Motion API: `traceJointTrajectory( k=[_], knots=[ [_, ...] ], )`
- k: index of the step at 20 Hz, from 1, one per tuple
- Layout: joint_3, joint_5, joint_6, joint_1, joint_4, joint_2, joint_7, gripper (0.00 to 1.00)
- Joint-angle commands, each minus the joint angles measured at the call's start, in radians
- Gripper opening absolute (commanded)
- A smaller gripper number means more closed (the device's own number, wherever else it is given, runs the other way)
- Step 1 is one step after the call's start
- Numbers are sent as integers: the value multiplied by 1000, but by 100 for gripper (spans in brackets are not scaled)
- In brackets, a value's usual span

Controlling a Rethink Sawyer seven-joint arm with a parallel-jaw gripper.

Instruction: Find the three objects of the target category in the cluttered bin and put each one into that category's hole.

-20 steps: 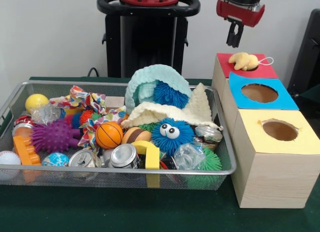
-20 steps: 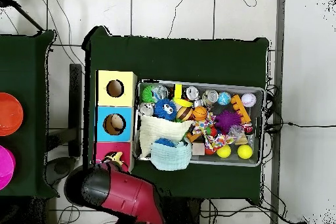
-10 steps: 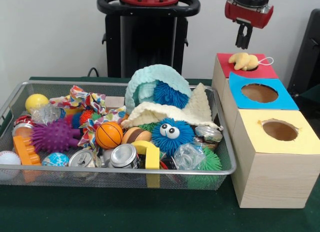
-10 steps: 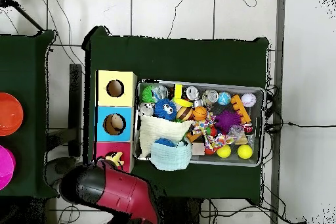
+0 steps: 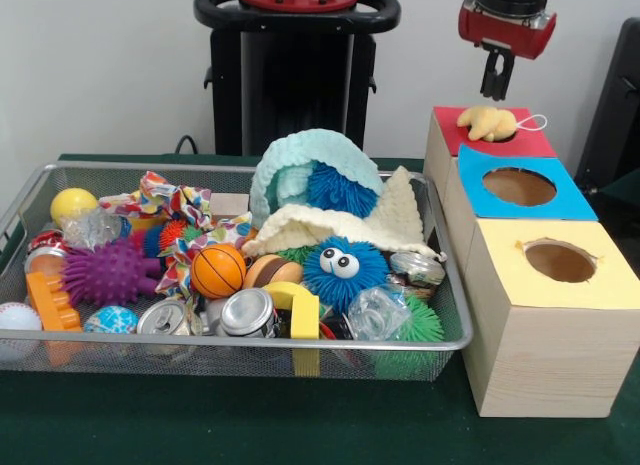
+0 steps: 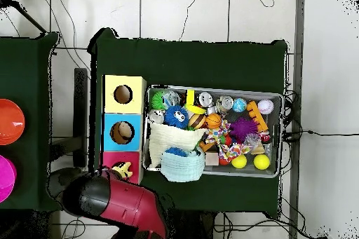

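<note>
A yellow plush toy with a thin loop lies over the hole of the red-topped box, still sticking out of it. My gripper hangs a little above it, just to its right, closed and holding nothing. In the overhead view the plush toy rests on the red-topped box, and the red arm covers the gripper. The wire bin holds spiky balls, cans, a small basketball, a blue googly-eyed puff and soft cloth items.
A blue-topped box and a yellow-topped box, each with a round hole, stand in a row in front of the red one, right of the bin. Orange and pink discs lie on a side table.
The gripper has drifted right, away from the plush toy, which stays on the red box. In the overhead view the arm has shifted left.
</note>
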Motion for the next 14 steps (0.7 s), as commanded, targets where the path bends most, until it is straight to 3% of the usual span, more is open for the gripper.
traceJointTrajectory(
  k=[1, 14],
  knots=[
    [85, 33, -83, -51, 23, 13, 178, 0],
    [130, 17, -148, -102, 43, 19, 149, 0]
  ],
)
